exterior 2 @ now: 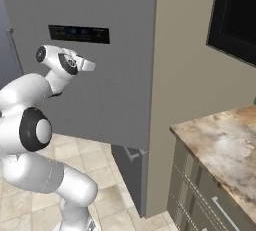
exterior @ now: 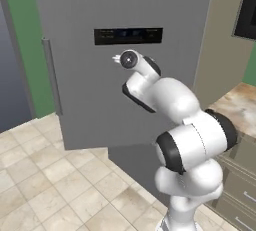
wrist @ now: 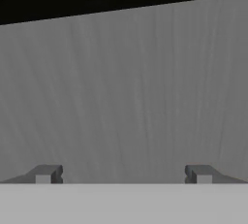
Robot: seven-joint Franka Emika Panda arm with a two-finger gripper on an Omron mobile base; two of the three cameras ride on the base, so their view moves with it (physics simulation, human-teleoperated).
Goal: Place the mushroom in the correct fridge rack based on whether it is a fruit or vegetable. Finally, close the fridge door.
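The arm is reaching out toward the fridge door [exterior: 100, 5], with the tool [wrist: 123, 174] pointing straight at the grey panel just below the black display [exterior: 128, 35]. Its two fingertips [wrist: 47, 173] are standing wide apart with nothing between them. The door is hanging ajar, its vertical bar handle [exterior: 51, 77] on the far left edge. To the right, a marbled surface [exterior 2: 225, 145] is sitting over grey drawers [exterior 2: 210, 200]. The mushroom isn't anywhere I can make out.

Even, soft rendered light, faint shadows, slightly blurry throughout
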